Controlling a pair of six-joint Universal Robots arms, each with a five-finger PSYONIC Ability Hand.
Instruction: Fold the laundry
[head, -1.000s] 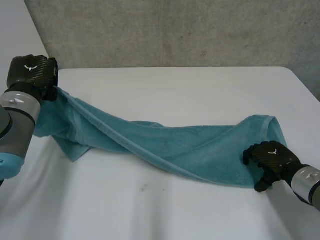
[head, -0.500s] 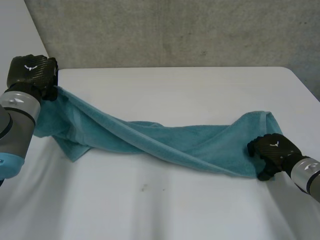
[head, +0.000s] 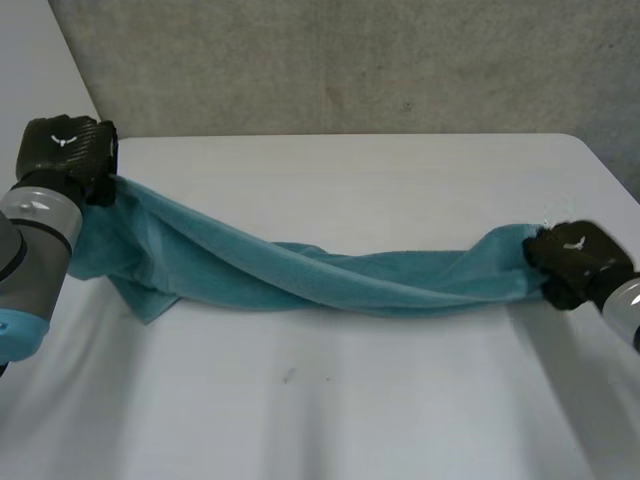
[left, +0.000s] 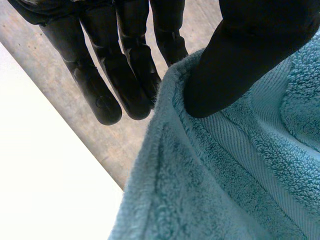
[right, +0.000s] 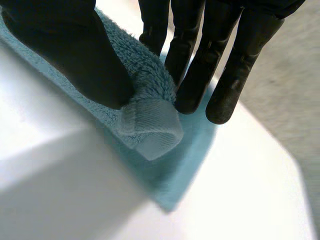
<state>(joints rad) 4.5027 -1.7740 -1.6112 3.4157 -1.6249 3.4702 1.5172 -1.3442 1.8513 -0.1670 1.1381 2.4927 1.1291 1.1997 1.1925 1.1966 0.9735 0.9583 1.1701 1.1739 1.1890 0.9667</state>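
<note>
A teal towel (head: 330, 275) stretches in a twisted band across the white table (head: 340, 400), held up at both ends. My left hand (head: 68, 150) grips its far-left end; in the left wrist view the thumb (left: 240, 60) pinches the towel's edge (left: 200, 170) against the fingers (left: 125, 75). My right hand (head: 575, 262) holds the towel's right end, lifted off the table. In the right wrist view its thumb (right: 75, 55) and fingers (right: 200, 60) pinch a hemmed corner of the towel (right: 150, 127).
A grey wall (head: 350, 60) runs behind the table's far edge. The table's left edge lies just beyond my left hand. Bare tabletop lies in front of the towel.
My right hand has closed on the towel's right corner and moved up and to the right, pulling the towel taut into a narrower band. The left hand has stayed put.
</note>
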